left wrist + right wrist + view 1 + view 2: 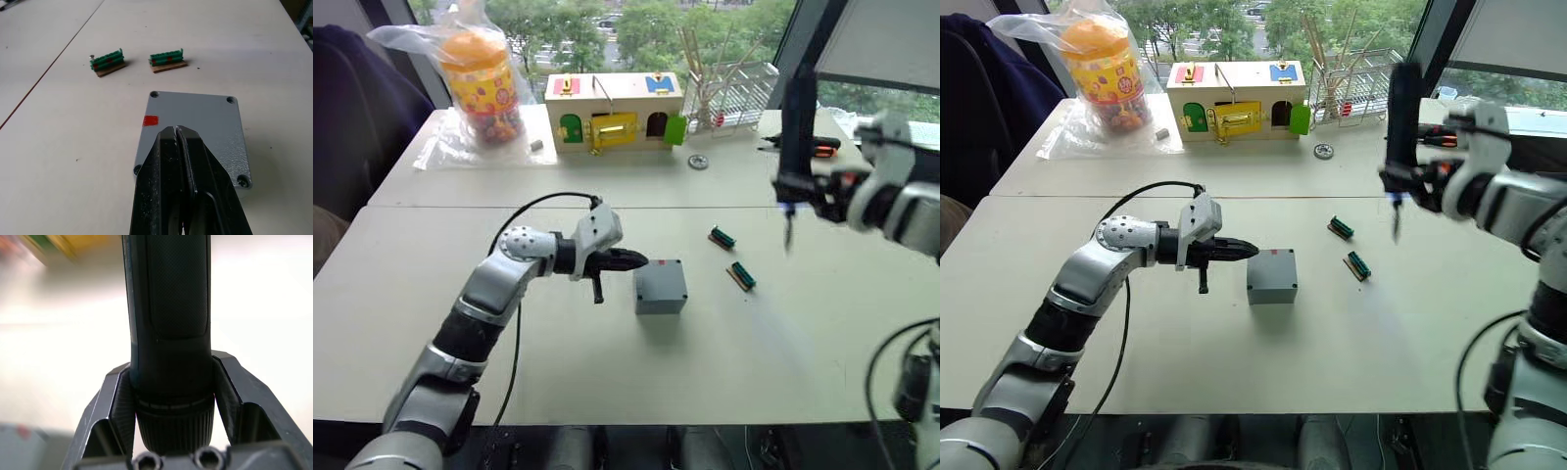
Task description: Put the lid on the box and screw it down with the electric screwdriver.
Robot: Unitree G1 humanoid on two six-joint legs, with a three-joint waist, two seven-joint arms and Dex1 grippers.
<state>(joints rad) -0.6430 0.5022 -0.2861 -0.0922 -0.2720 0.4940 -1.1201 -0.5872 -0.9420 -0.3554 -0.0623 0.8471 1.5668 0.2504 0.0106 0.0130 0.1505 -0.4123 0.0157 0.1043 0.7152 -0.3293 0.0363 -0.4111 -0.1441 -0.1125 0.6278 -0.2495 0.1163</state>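
On the table (460,323) I see the box (661,286) mid-surface with the lid (195,132) sitting on top, red mark toward my left gripper (639,260), whose fingers are pressed together on nothing, tips just beside the lid's edge. My right gripper (171,396) clamps the screwdriver (795,147) upright, bit down, above the table right of two green connectors (731,257)
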